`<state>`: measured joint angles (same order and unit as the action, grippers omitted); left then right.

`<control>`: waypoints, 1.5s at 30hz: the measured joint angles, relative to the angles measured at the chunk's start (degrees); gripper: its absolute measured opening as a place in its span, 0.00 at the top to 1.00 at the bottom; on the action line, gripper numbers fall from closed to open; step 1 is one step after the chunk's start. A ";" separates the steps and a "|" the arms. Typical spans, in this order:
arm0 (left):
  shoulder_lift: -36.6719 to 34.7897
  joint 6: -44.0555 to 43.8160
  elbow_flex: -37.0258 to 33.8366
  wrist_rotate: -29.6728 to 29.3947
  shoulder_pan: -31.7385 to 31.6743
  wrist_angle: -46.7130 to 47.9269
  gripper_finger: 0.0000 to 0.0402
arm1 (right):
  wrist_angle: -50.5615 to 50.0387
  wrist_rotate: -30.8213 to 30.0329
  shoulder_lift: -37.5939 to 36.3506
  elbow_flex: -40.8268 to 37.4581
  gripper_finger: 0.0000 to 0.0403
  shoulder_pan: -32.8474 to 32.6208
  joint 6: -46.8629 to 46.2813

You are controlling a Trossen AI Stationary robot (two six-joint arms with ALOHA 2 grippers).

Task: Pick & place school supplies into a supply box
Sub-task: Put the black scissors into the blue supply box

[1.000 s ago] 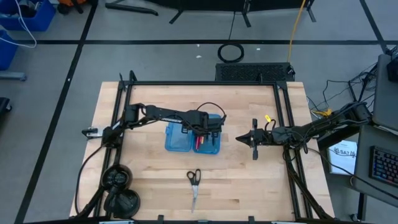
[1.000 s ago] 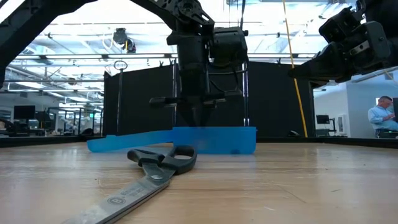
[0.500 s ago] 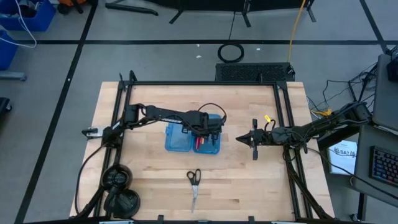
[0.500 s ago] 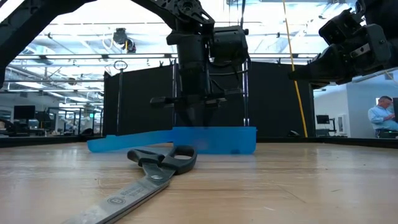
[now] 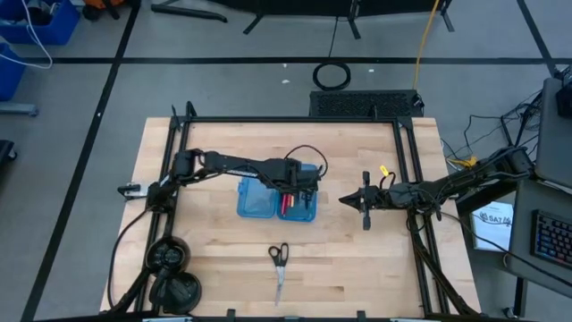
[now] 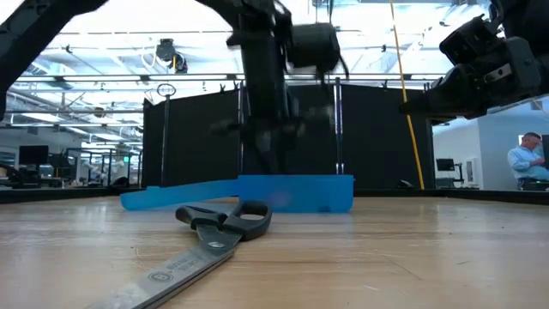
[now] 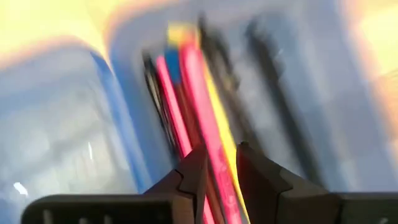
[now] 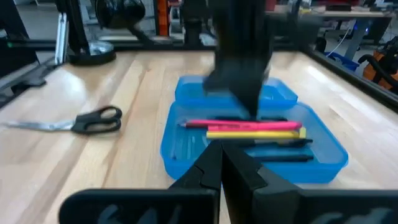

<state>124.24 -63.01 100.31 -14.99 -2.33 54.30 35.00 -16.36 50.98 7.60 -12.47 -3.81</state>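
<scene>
Inside supply box (image 8: pixel 323 163), pink pen (image 8: pixel 239 125), yellow pencil (image 8: pixel 255 134), dark pens (image 8: pixel 283 144)

Translucent blue plastic box (image 5: pixel 275 199) on matt wood table (image 5: pixel 357 259); scissors (image 5: pixel 279 265) have shiny metal blades.

Two dark, slender jointed arms – black cables looped along them – each ending in a black two-fingered hand

Open blue supply box (image 5: pixel 273 199) holding pens (image 5: pixel 288 203), scissors (image 5: pixel 279 266) lying flat nearby
</scene>
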 joint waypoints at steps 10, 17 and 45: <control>-21.74 23.07 0.14 -31.09 12.58 4.22 0.81 | -2.35 2.83 0.00 -0.02 1.00 -0.02 -0.05; -29.97 24.89 0.02 -39.59 25.50 16.95 0.98 | -3.19 6.14 0.00 -0.02 1.00 -0.02 -0.33; -70.11 75.56 -62.99 8.53 3.48 -63.11 0.99 | 5.03 6.08 0.02 -0.02 1.00 0.30 22.84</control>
<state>54.13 12.55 37.32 -6.46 1.14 -8.81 40.04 -10.28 51.00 7.57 -12.17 19.03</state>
